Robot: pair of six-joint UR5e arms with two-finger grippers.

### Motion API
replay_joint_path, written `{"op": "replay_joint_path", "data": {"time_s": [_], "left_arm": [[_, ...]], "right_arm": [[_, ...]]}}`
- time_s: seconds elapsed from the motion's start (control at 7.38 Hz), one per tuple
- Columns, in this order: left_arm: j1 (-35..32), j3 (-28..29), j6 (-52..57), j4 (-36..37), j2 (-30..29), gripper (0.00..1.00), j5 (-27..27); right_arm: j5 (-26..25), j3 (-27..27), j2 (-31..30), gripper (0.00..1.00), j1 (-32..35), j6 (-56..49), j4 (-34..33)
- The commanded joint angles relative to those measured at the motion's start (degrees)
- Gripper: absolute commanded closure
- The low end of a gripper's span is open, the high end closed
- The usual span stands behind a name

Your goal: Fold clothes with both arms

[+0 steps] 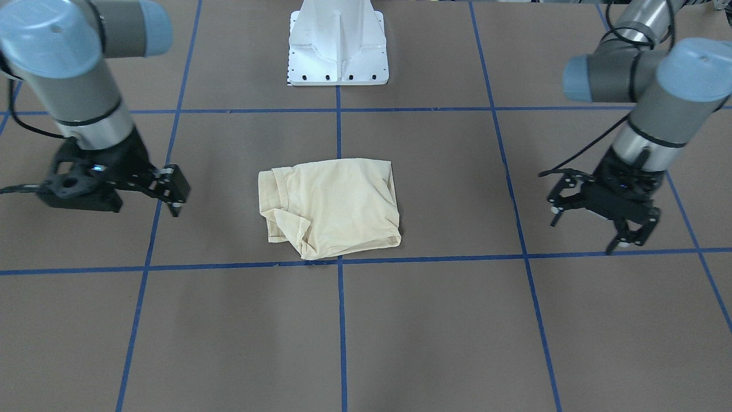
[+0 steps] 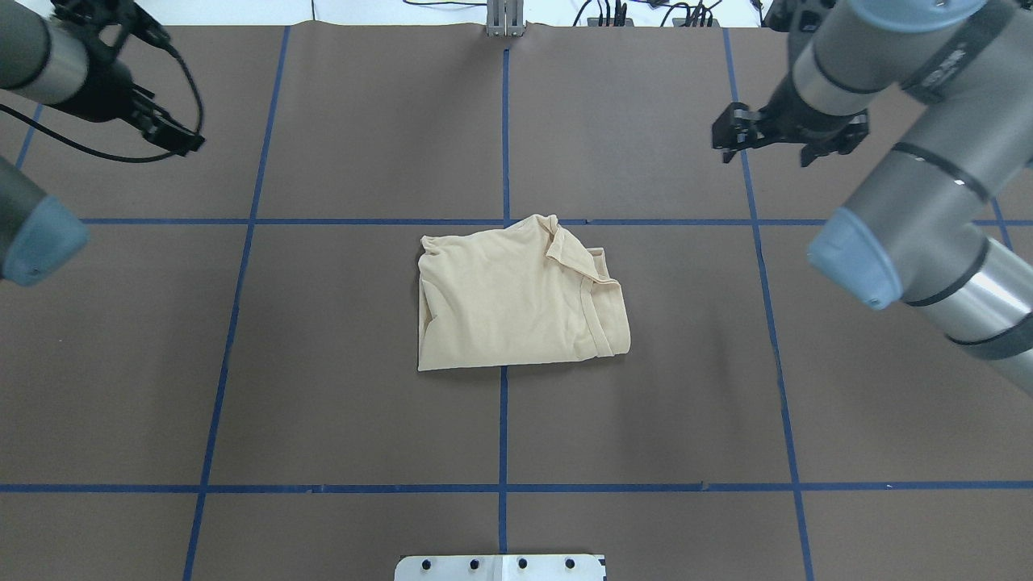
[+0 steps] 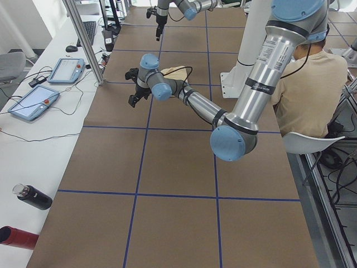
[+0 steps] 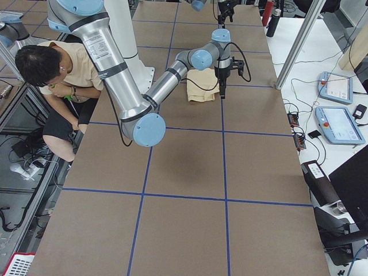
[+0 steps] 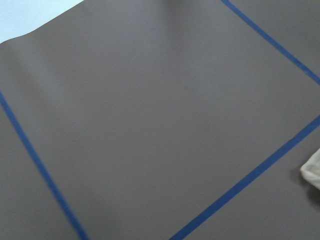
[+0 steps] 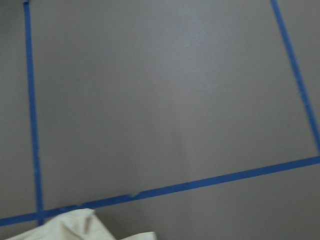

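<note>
The cream shirt (image 2: 516,298) lies folded into a squat, roughly rectangular bundle at the middle of the desk (image 2: 323,387), plain side up, with a ribbed edge along its right side. The left arm (image 2: 28,52) hangs over the far left, its pincer (image 1: 583,233) spread and tilted down. The right arm (image 2: 928,169) reaches over the far right. Its pincer (image 1: 173,191) is spread too. Both pincers are well apart from the shirt.

The T-shirt (image 1: 337,200) is soft, matt cloth, lightly creased. The bench (image 1: 429,332) cover looks like smooth, matt brown paper, lined with blue tape (image 1: 342,320). The left arm (image 1: 657,120) and right arm (image 1: 74,86) show satin metal tubes and matt plastic caps (image 1: 695,68).
</note>
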Motion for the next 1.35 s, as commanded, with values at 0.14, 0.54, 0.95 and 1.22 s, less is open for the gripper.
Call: {"op": "replay_joint_path", "data": {"time_s": [0.14, 0.54, 0.95, 1.22], "left_arm": [[-12.79, -0.46, 11.21, -0.41, 10.0, 0.0, -2.04], [-14.48, 0.77, 11.3, 0.21, 12.75, 0.0, -2.48], [-23.62, 3.33, 11.47, 10.53, 13.19, 0.0, -12.3], [-24.42, 3.5, 14.61, 16.98, 14.94, 0.0, -12.32]], "right_arm": [[7.72, 2.18, -17.85, 0.0, 18.26, -30.5, -0.68], [8.07, 0.95, -30.62, 0.0, 29.18, -46.48, 0.37], [12.9, 0.86, -36.71, 0.0, 34.39, -52.91, 2.14], [13.44, -0.02, -36.8, 0.0, 34.3, -52.29, 2.23]]}}
